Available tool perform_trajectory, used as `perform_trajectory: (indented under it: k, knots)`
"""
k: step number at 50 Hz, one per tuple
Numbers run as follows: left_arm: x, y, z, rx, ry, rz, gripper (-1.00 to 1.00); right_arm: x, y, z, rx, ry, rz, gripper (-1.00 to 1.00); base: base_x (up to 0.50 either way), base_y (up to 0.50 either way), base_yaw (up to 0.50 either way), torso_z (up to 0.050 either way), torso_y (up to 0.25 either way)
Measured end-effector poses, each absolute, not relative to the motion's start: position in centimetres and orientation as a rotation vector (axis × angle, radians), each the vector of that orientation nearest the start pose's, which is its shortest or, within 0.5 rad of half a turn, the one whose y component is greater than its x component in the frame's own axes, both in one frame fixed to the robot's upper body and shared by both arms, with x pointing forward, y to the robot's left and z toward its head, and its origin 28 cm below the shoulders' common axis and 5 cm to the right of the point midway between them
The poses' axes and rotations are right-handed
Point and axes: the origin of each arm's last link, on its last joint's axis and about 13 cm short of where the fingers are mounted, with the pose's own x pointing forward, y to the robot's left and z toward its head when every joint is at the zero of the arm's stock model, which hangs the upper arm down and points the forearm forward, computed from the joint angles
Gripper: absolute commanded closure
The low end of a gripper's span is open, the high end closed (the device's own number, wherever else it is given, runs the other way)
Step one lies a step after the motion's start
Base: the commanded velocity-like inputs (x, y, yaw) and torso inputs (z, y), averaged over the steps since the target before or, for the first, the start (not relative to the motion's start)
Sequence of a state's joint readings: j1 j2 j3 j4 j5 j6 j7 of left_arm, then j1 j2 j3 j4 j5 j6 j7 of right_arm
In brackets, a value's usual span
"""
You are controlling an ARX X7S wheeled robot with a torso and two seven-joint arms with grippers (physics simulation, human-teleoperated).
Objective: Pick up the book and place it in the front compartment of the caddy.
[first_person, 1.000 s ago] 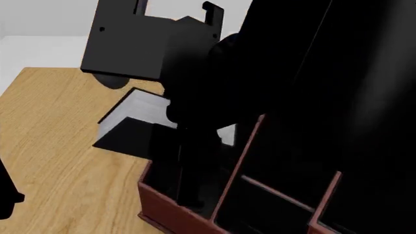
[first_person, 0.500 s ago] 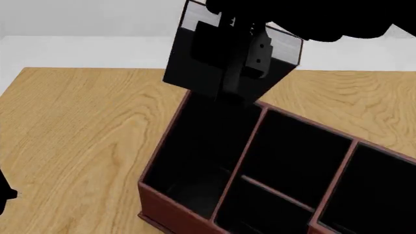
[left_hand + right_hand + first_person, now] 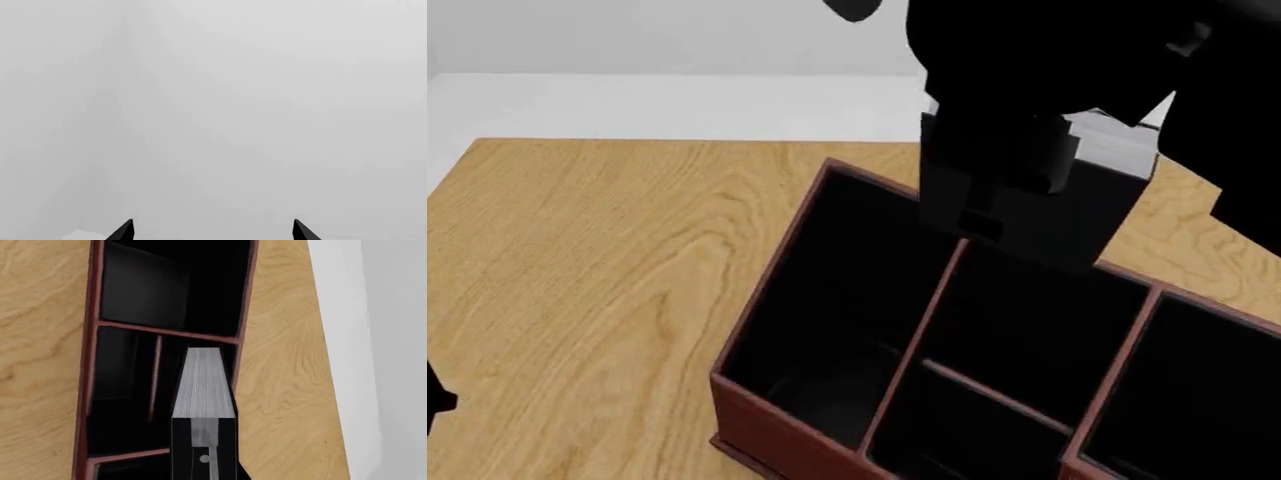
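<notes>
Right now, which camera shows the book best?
The right wrist view: the book shows its pale page edge, held by the right gripper above the caddy. In the head view it is a dark block partly behind the arm. The left wrist view shows none of it.

Matt leather-look caddy [image 3: 777,425], grained wooden table [image 3: 587,260], ridged paper-edged book [image 3: 203,385]
</notes>
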State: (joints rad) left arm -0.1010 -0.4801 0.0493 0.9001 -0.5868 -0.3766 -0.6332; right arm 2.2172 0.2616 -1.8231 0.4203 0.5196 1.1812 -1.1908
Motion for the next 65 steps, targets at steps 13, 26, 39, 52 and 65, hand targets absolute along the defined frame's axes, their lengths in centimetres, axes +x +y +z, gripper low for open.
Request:
perform_trajectory:
  k: [13,26,39,52,65]
  knots:
    - [17.5,22.6,18.6,-0.146,-0.450,0.116,-1.00,34.3,-10.6,42.8,-1.100,0.977,0.608,1.00,0.00,0.00,0.00,0.000,0.001]
    - [17.3,22.7,18.6,-0.140,-0.448,0.122,-1.00,35.4,-11.3,40.4,-1.084,1.017,0.593,1.00,0.00,0.00,0.00,0.000,0.002]
    - [17.0,22.8,18.6,-0.136,-0.446,0.132,-1.00,36.9,-11.4,38.1,-1.081,1.030,0.600,1.00,0.00,0.00,0.00,0.000,0.002]
    - [16.9,22.8,18.4,-0.132,-0.440,0.137,-1.00,38.1,-11.3,36.2,-1.084,1.037,0.607,1.00,0.00,0.00,0.00,0.000,0.001]
    - [17.0,22.9,18.4,-0.127,-0.436,0.140,-1.00,39.1,-11.4,34.3,-1.081,1.050,0.615,1.00,0.00,0.00,0.00,0.002,0.002]
